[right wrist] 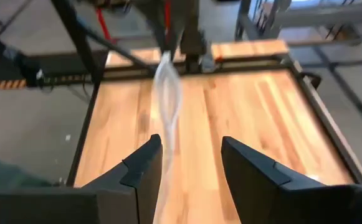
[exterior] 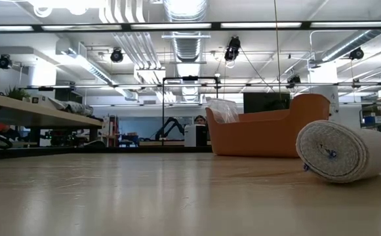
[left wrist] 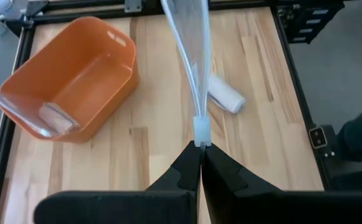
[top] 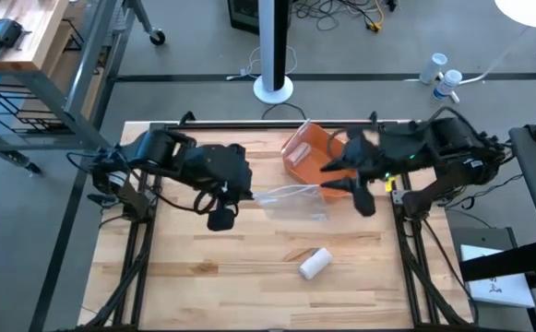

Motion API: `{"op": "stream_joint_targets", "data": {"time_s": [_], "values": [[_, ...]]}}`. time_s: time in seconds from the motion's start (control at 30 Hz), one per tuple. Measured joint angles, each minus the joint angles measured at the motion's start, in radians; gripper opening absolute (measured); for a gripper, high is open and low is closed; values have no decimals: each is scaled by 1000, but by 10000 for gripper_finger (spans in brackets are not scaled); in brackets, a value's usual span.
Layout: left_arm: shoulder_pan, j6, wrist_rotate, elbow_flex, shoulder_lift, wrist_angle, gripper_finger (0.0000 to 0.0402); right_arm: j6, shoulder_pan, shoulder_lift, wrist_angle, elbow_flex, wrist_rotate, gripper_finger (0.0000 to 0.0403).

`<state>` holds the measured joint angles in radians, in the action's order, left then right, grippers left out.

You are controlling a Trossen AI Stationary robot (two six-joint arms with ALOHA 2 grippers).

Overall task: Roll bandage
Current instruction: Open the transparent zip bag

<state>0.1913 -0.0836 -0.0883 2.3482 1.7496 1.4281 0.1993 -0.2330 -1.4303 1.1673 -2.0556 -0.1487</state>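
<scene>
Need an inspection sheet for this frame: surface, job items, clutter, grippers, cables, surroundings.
Surface: wooden table, bare at the front.
Job's things: rolled bandage lying on its side; clear plastic bag stretched mid-table; orange bin at the back.
Clutter: nothing seen.
Grippers: left gripper shut on the bag's edge; right gripper open, the bag beside one finger.
Cables: loose cords on the floor behind the table.
Surroundings: white pole base, bottles, workbench.

Orange bin's (left wrist: 75,74) contents unclear.
</scene>
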Motion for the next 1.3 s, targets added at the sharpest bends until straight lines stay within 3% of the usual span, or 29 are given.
{"op": "stream_joint_targets", "data": {"time_s": [0.33, 0.7, 0.87, 1.1, 1.3], "values": [[1, -20, 1, 0, -4, 25, 0, 89, -53, -45, -2, 5, -66, 145], [2, -19, 41, -1, -17, 51, 0, 79, -52, -68, 2, 5, -116, 108], [-7, -75, 139, -1, -23, 87, 0, 144, -51, -72, 3, 5, -114, 122], [-6, -66, 154, -1, -40, 147, 0, 165, -59, -108, -14, 5, -160, 160], [-2, -66, 164, -2, -70, 144, 0, 117, -60, -201, -116, 5, -78, 164]]}}
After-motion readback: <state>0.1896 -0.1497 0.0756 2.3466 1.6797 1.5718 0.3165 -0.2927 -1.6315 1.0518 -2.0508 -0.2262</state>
